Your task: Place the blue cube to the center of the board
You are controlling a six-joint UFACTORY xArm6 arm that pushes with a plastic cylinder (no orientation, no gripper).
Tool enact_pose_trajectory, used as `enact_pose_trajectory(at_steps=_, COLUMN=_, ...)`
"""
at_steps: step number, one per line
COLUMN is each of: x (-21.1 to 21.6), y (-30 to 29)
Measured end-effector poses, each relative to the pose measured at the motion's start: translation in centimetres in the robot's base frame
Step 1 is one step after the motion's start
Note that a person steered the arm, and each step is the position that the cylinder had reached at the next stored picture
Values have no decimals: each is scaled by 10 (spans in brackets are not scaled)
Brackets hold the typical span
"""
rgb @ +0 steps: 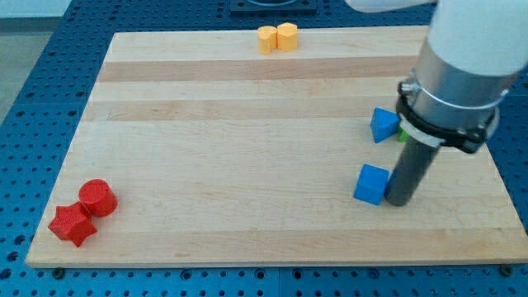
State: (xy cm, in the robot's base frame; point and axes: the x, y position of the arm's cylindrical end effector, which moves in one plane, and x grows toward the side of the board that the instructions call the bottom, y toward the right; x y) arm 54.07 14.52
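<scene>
- Blue cube (372,183) sits on the bench (247,165) toward the view's lower right, well right of the middle.
- You see my tip (399,200) just to the cube's right, touching it or nearly so.
- You have no hand to read here: the arm ends in a plain dark rod, so nothing opens or closes.
- A second blue block (384,124), with slanted sides, lies above the cube, beside the arm's grey collar.
- A sliver of green block (403,132) shows beside it, mostly hidden by the arm.
- Two yellow blocks (276,38) touch at the view's top edge.
- A red cylinder (98,197) and a red star (72,223) touch at the lower left corner.
</scene>
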Motion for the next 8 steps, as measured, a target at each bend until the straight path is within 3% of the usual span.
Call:
enact_pose_trajectory(at_steps=4, x=-5, y=-89)
enact_pose_trajectory(at_steps=7, x=-81, y=-90)
enact_pose_trajectory(at_steps=8, x=-61, y=-92)
